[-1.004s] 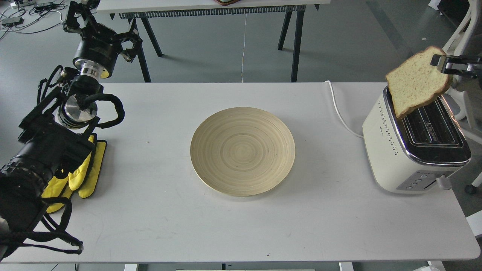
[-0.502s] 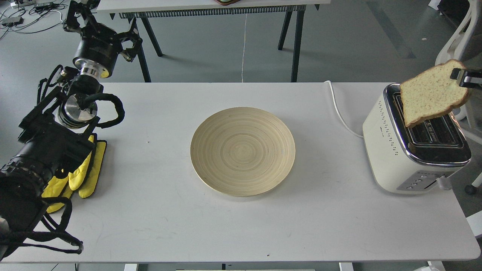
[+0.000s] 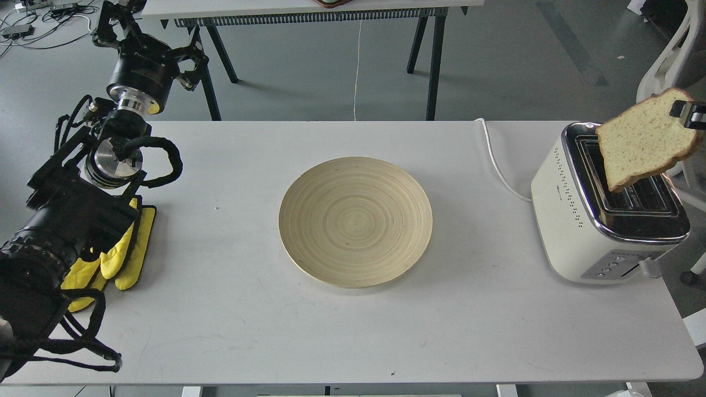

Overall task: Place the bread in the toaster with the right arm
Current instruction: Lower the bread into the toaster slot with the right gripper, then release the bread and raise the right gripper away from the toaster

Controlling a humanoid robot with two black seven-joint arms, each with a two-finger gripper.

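The white bench (image 3: 231, 320) fills most of the head view, and the things on it stand well apart from one another. The robot's left arm (image 3: 66, 220) comes in along the left edge in thick black segments wrapped in cable, reaching past the bench's far-left corner, where the left hand (image 3: 146, 47) hangs raised over the floor; its dark fingers spread apart with nothing between them. At the right end of the bench stands a cream two-slot toaster (image 3: 573, 220) with a chrome top, both slots visible and a row of buttons on its near face. A round bamboo plate (image 3: 355, 221) with a ringed grain lies in the middle of the bench with nothing on it. A slice of bread (image 3: 642, 140) hangs tilted above the toaster, its lower corner over the slots, though whether it touches them cannot be told. The right hand (image 3: 689, 113) shows only as a small dark tip at the right edge, pinching the slice's upper right corner. A pair of yellow gloves (image 3: 124, 253) lies on the bench partly under the left arm. A white power cord (image 3: 496, 160) runs from the bench's back edge to the toaster.
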